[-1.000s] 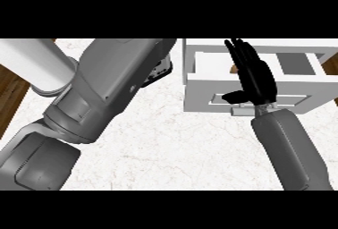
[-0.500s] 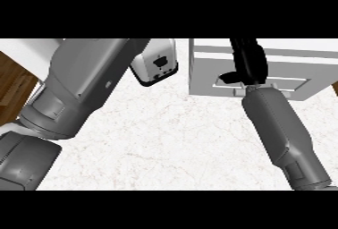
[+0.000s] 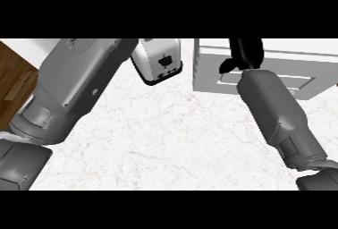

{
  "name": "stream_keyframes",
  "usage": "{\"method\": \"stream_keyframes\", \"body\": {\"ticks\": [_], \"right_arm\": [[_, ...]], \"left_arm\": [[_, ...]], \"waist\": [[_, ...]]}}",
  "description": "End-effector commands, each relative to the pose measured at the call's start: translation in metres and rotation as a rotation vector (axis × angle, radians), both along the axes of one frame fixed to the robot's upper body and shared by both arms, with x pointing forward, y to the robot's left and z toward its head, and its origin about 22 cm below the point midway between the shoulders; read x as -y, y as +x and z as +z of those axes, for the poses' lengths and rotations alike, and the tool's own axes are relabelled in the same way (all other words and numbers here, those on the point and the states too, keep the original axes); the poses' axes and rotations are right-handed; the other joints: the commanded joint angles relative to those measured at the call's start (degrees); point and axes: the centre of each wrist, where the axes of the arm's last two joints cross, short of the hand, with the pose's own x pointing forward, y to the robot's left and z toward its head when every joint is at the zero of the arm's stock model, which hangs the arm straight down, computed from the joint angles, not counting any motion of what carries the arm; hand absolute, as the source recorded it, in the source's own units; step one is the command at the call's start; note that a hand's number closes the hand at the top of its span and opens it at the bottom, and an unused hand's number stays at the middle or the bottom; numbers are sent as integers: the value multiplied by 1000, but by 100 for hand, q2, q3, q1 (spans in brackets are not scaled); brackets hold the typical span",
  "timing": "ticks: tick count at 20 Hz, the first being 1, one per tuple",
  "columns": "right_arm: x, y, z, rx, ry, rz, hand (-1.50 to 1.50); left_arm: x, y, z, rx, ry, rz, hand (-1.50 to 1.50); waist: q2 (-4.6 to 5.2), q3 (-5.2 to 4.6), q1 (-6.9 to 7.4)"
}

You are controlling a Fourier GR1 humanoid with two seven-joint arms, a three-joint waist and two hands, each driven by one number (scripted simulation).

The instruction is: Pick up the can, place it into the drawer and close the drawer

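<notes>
Since a moment ago the drawer front has gone from standing open, with its inside showing, to sitting flush in the white box-shaped drawer cabinet (image 3: 264,67), and the right forearm has stretched further forward over the counter.

The robot's black right hand (image 3: 246,53) is reaching over the cabinet's upper edge, its fingers running straight and close together up to the top of the view, with the thumb sticking out to the side just above the white recessed drawer front (image 3: 300,82). It is grasping nothing; it looks like a flat, open hand that is finishing a push, which would explain why it is lying right against the cabinet rather than hovering beside it. The grey right forearm is slanting down from the wrist toward the lower right corner, nearly straight, as an arm does at the end of a shove.

The can is showing nowhere; by my judgement it is lying inside the closed drawer, though that cannot be confirmed.

To the left of the cabinet, a white and black toaster-like appliance (image 3: 158,60) is standing on the white marble countertop (image 3: 171,143). The left forearm is crossing the left side; its hand is hidden from view.
</notes>
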Motion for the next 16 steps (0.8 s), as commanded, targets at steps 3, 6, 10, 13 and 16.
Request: {"method": "stream_keyframes", "body": {"ticks": [3, 6, 10, 13, 16], "right_arm": [[8, 14, 27, 72, 8, -18, -150], [-11, 17, 37, 66, 54, 6, -150], [-17, 23, 65, 74, 148, 63, -150], [-12, 25, 71, 100, 190, 95, -150], [-11, 22, 50, 92, 194, 90, -150]], "left_arm": [[-16, -5, -6, 4, -2, -25, -150], [-20, -8, -15, -10, -5, -23, -150], [-38, -11, -12, -1, -10, -32, -150], [-45, -14, -10, 5, -2, -42, -150], [-57, -18, -23, -17, 1, -28, -150]], "waist": [[45, -2, 161], [21, -4, 157], [6, -4, 170], [7, 2, 167], [8, 1, 195]]}}
